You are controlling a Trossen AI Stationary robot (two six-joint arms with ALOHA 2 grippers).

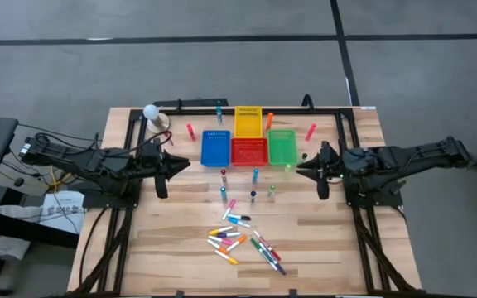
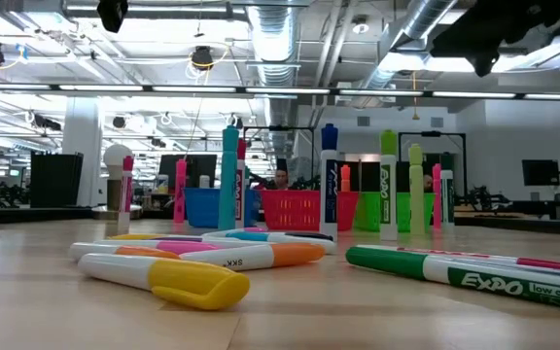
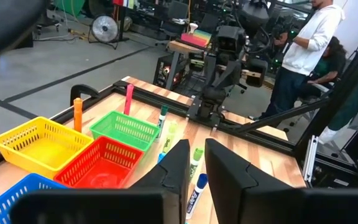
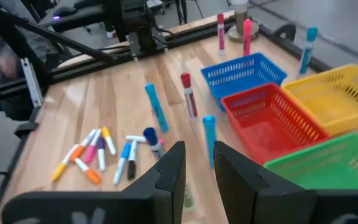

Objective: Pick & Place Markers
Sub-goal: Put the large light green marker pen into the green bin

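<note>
Loose markers [image 1: 243,242] lie near the table's [image 1: 330,273] front edge.

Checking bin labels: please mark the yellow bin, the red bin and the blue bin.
yellow bin [image 1: 248,126]: high view, its floor.
red bin [image 1: 249,152]: high view, its floor.
blue bin [image 1: 216,149]: high view, its floor.

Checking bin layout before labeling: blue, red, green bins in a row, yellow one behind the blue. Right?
Not quite. In the high view the yellow bin sits behind the red bin, not the blue bin. Blue, red and green bin do stand in a row.
</note>
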